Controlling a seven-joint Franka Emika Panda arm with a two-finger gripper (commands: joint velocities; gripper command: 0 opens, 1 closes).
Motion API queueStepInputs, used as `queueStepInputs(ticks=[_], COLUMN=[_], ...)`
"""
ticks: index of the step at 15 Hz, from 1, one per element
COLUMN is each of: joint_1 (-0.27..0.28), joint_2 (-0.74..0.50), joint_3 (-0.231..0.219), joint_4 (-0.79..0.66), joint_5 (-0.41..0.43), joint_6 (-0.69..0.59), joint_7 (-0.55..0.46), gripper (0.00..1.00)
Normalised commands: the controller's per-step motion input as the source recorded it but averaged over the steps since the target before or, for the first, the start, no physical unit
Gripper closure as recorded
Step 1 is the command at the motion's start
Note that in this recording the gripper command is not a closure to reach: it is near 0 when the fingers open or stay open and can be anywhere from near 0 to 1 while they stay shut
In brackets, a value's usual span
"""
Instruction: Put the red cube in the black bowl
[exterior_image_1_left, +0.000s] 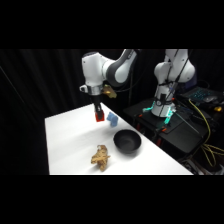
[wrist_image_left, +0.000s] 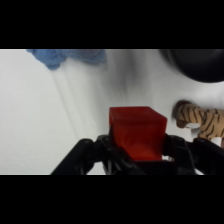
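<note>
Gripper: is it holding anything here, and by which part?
Yes: the gripper is shut on the red cube, clamping its two opposite side faces, low down.

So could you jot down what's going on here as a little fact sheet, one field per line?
Gripper: shut on the red cube, held above the table
Black bowl: on the white table, holding nothing visible
Light blue soft item: on the table next to the gripper in the side view
Tiger figure: lying near the table's front edge, beside the bowl
Task status: cube not yet in bowl
</note>
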Motion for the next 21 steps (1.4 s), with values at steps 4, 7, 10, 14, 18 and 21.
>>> queueStepInputs(ticks=[4,7,10,14,18,21], joint_1=[0.099,0.147,0.127,0.068,0.004,-0.042], joint_2=[-0.36,-0.27,-0.18,-0.06,0.14,0.21], joint_3=[0.120,0.174,0.144,0.090,0.058,0.058], joint_4=[-0.42,-0.39,-0.26,-0.12,-0.02,0.07], joint_5=[-0.024,0.050,0.072,0.102,0.194,0.232], joint_6=[0.04,0.15,0.17,0.18,0.33,0.25], joint_7=[0.14,0.11,0.05,-0.07,-0.29,-0.37], gripper=[1.00,1.00,1.00,1.00,0.00,0.00])
